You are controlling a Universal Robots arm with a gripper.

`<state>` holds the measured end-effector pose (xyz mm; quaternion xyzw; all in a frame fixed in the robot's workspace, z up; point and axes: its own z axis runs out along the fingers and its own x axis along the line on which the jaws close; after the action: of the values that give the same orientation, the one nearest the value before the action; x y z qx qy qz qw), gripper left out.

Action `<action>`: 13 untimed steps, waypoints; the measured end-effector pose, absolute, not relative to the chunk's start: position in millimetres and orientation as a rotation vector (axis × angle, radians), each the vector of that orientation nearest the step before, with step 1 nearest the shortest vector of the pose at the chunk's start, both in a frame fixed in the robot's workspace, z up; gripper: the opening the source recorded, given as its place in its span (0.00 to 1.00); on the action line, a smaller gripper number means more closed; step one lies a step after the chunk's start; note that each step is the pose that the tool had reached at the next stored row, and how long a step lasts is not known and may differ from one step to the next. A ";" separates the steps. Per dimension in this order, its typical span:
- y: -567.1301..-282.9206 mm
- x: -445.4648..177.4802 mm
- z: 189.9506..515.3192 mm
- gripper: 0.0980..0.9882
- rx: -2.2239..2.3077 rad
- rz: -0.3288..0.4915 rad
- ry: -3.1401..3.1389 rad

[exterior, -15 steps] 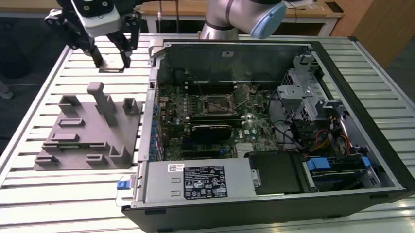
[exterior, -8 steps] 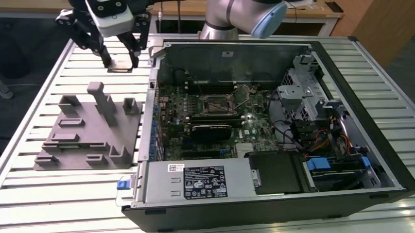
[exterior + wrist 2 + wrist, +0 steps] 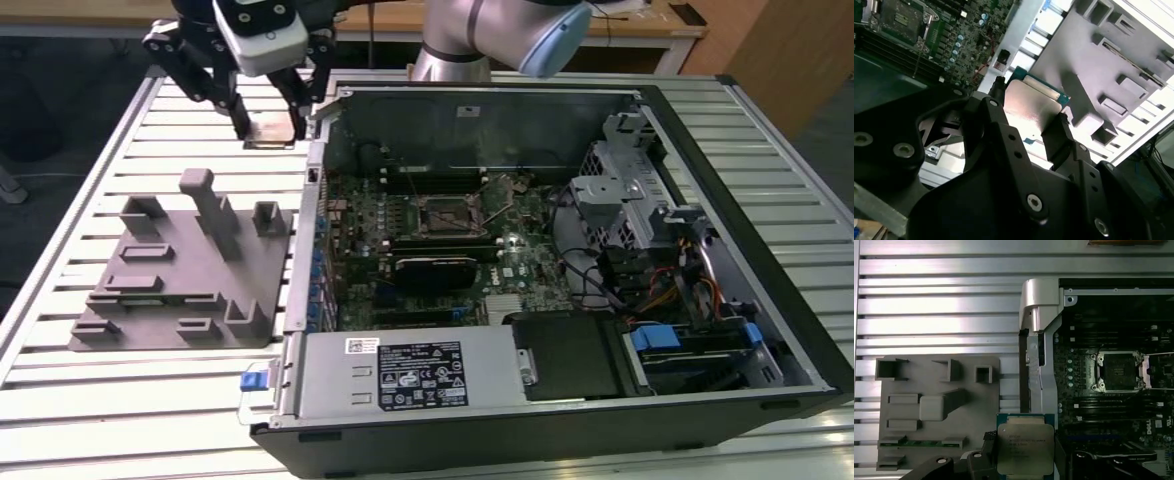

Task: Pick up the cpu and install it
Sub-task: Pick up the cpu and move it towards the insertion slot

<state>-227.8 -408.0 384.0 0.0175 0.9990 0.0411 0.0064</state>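
Cpu (image 3: 1025, 440) is picked up, clamped in the tool (image 3: 1025, 460) above the table (image 3: 929, 305); socket (image 3: 1118, 371) looks empty, so installing's left

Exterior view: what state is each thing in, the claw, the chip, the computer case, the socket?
claw: shut on the cpu.
cpu: gripped by its edges, metal top showing.
computer case: lying on its side, open.
socket: empty.
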 end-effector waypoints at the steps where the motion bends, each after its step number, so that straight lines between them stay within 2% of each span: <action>1: -408.0 -225.3 384.0 0.50 0.055 0.129 3.126; 13: -408.0 -193.8 384.0 0.50 0.055 0.129 3.126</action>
<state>-193.8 -408.0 384.0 0.0174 0.9990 0.0411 0.0060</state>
